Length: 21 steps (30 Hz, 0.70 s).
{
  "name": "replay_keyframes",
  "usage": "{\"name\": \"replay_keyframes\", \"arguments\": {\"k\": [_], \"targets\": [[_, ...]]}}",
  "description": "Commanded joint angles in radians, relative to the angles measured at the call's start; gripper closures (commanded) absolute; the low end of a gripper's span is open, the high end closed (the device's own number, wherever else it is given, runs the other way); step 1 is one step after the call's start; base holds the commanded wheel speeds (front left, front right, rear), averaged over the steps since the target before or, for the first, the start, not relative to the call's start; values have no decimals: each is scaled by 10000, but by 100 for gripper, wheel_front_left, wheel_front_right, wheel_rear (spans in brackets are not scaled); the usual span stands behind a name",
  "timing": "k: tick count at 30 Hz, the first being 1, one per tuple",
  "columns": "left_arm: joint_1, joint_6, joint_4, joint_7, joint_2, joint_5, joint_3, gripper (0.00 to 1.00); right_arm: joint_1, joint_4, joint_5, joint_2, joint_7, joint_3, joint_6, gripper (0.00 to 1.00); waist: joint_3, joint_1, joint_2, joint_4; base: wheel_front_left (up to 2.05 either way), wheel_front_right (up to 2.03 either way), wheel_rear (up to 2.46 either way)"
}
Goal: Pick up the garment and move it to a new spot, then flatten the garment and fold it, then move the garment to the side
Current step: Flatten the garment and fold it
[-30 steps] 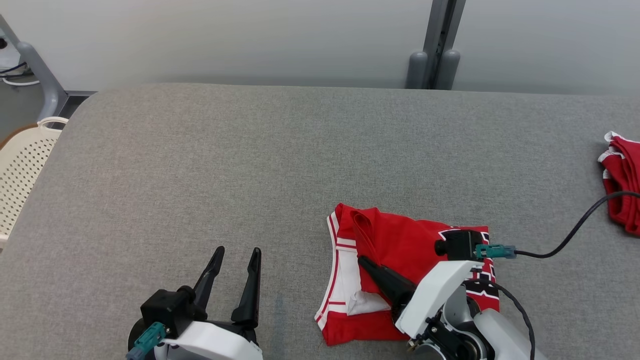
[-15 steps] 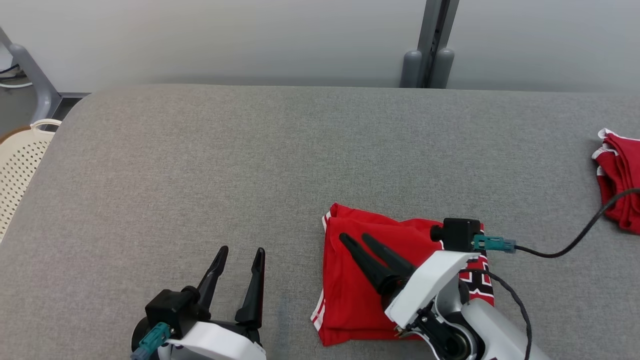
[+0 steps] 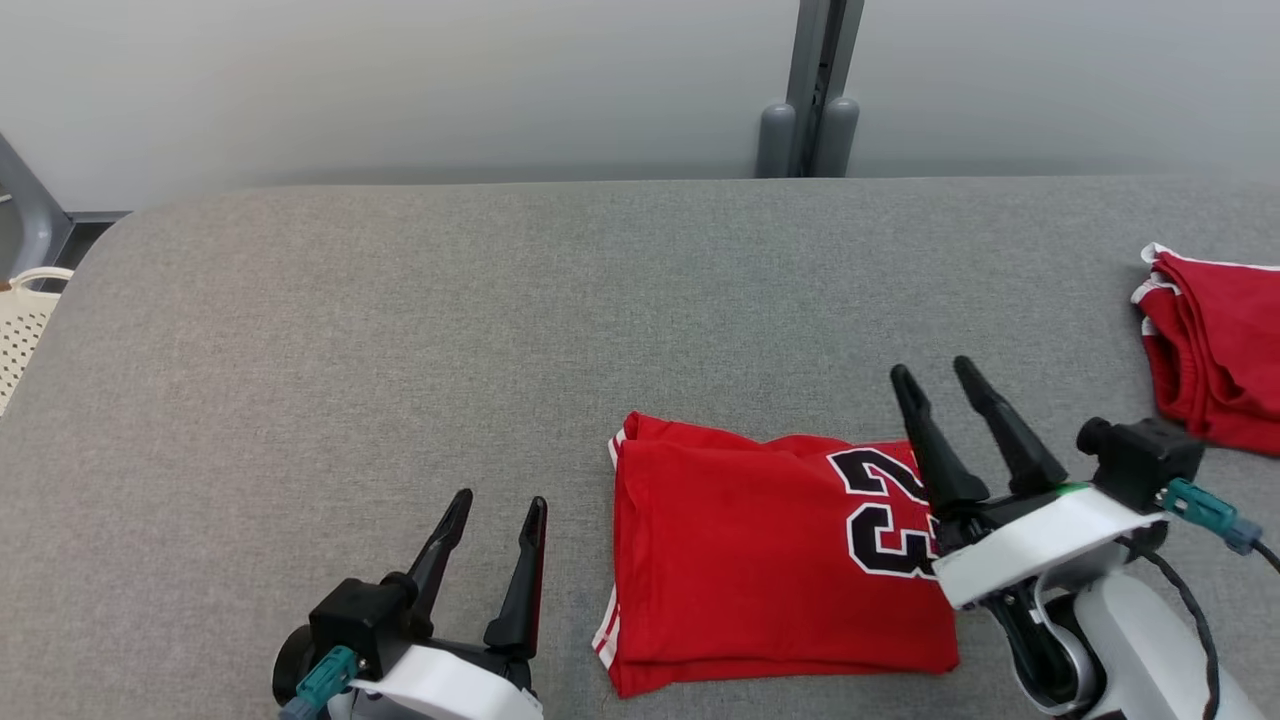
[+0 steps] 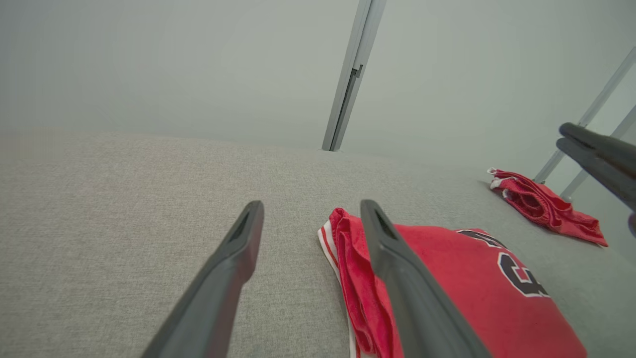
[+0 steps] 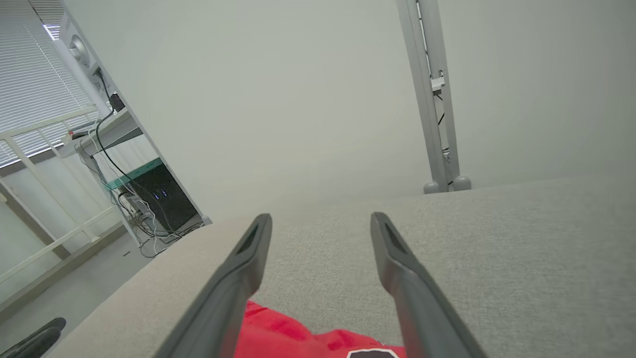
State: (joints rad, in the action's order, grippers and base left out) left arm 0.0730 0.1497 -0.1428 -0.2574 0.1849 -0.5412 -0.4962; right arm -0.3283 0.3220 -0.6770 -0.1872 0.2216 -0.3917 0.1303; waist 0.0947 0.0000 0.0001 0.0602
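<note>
Right gripper, lower right: two tapered dark fingers spread, holding nothing, at the garment's right edge. Left gripper, lower left: fingers likewise spread. The garment, a red jersey folded into a flat rectangle with black, white-edged numerals, lies lower centre on the grey woven table. Crumpled red cloth, right edge.

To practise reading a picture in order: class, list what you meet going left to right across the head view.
basket → left gripper → jersey → right gripper → second garment
</note>
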Motion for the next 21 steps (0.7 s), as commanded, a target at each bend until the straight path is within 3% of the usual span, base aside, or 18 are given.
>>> {"name": "replay_keyframes", "arguments": {"k": [1,13,21], "targets": [[221,-18,31,-69,72,107,32,0,182,-109,381,-18,134,246,11,0,-28,0,-1,-77,0,0,0],[-58,187,182,-88,-15,596,721,0,2254,-1913,3776,909,414,3100,10,0,-298,0,-1,-563,0,0,0],[-694,137,322,-84,-153,1144,1558,0,3436,-2766,3918,1281,447,3818,10,0,-617,0,-1,-601,0,0,0]]}}
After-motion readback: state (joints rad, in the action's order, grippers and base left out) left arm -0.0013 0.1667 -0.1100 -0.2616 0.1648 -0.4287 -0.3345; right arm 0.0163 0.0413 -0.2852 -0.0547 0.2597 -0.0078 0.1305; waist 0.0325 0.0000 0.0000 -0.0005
